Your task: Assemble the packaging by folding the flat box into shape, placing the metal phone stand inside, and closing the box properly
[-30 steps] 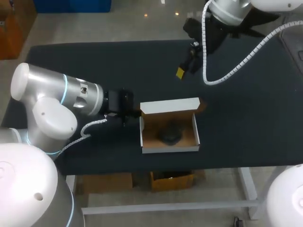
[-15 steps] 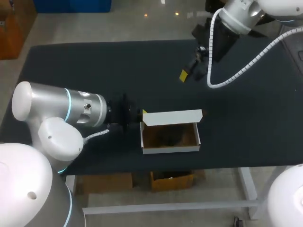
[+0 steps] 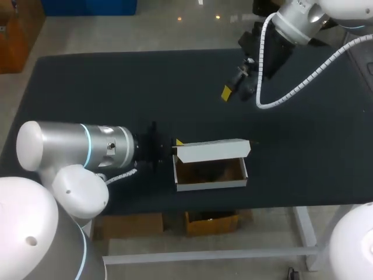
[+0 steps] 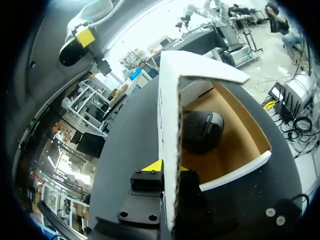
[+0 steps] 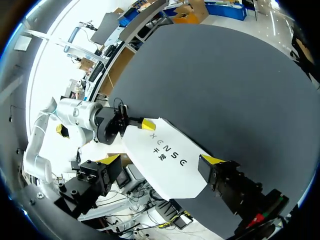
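The table [image 3: 116, 81] is a long rectangle with a flat, dark, matte top that runs out to every edge seen from above. Its far edge lies straight across the head view. Below its near edge a white metal frame [image 3: 204, 255] shows, with one slanted white leg [image 3: 305, 230] under the right part of that edge. In the left wrist view the table [image 4: 122, 150] appears as the same dark surface. In the right wrist view the table [image 5: 210, 75] shows as an even dark grey sheet with a curved edge along its far side.
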Motion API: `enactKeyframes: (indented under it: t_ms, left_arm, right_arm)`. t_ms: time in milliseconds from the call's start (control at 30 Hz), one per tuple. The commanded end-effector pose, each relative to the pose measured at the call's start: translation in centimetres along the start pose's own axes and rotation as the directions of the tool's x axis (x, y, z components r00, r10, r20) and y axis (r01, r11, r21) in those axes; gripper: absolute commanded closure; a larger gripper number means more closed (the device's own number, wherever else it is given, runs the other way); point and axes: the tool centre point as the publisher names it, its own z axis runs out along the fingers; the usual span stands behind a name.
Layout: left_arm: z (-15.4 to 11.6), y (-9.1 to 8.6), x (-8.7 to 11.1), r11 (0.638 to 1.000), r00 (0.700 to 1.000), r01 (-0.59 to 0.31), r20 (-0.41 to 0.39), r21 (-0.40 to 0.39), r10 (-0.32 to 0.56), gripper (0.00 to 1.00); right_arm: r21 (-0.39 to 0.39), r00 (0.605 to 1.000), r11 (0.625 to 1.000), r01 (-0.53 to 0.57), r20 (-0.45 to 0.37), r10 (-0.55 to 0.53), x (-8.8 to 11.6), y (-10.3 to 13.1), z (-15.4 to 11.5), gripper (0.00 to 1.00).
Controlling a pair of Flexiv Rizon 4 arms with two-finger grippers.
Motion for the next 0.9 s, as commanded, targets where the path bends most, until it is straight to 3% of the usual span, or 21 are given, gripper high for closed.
enactKeyframes:
  t_ms: [33,400,600,900]
  left_arm:
    - [0.7,0.0,0.8,1.0,1.0,0.0,0.006,-0.005,0.0,1.0]
    - [0.7,0.0,0.8,1.0,1.0,0.001,0.01,-0.002,-0.001,1.0]
    - [0.8,0.1,0.7,0.999,0.999,-0.04,0.037,-0.005,0.04,1.0]
    - [1.1,0.1,0.6,0.996,0.994,-0.095,0.057,-0.002,0.095,1.0]
  right_arm:
    - [0.0,1.0,1.0,0.002,-0.003,-0.002,0.0,-0.1,-0.1,0.0]
    - [0.005,1.0,1.0,-0.006,-0.023,0.006,0.0,-0.1,-0.1,0.0]
    - [0.037,0.991,0.992,-0.12,-0.058,0.122,0.0,-0.4,0.1,0.0]
    - [0.093,0.917,0.928,-0.36,-0.145,0.37,-0.8,-1.7,0.9,0.0]
